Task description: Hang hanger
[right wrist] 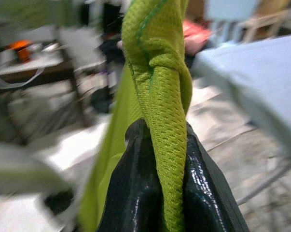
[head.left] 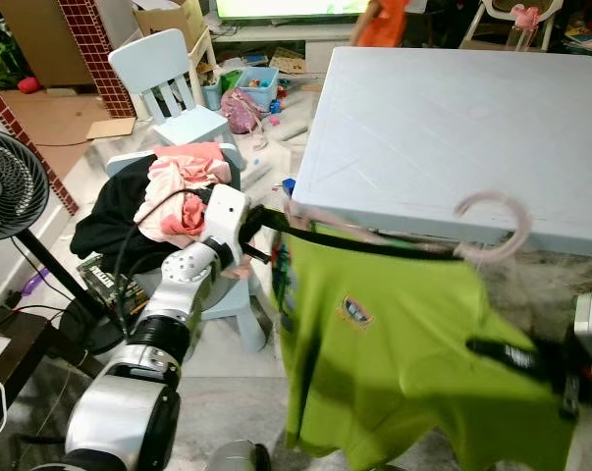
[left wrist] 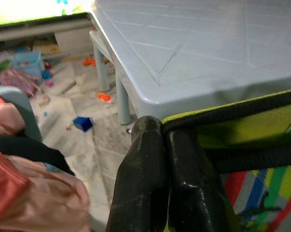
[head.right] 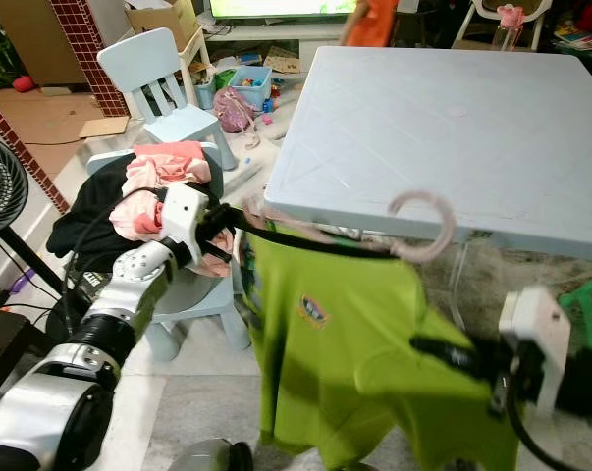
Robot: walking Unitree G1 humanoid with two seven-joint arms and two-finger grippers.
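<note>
— Where is the pale pink plastic hanger (head.left: 492,228) seen?

— It is carried inside the lime-green mesh T-shirt with a small chest badge (head.left: 403,343), its hook raised just at the near edge of the light blue square plastic table (head.left: 453,118). The shirt is held up in front of that edge.

— How is the shirt held?

— The left gripper (left wrist: 164,140) is clamped together on the shirt's black-trimmed collar edge at the shoulder. The right gripper (right wrist: 159,140) is pinched on a bunched fold of the green fabric lower down.

— What is seen beyond?

— A heap of pink and black clothes (head.left: 168,201) is piled on a pale blue child's chair (head.left: 173,83), and a black standing fan (head.left: 6,186) is placed at the robot's left.
</note>
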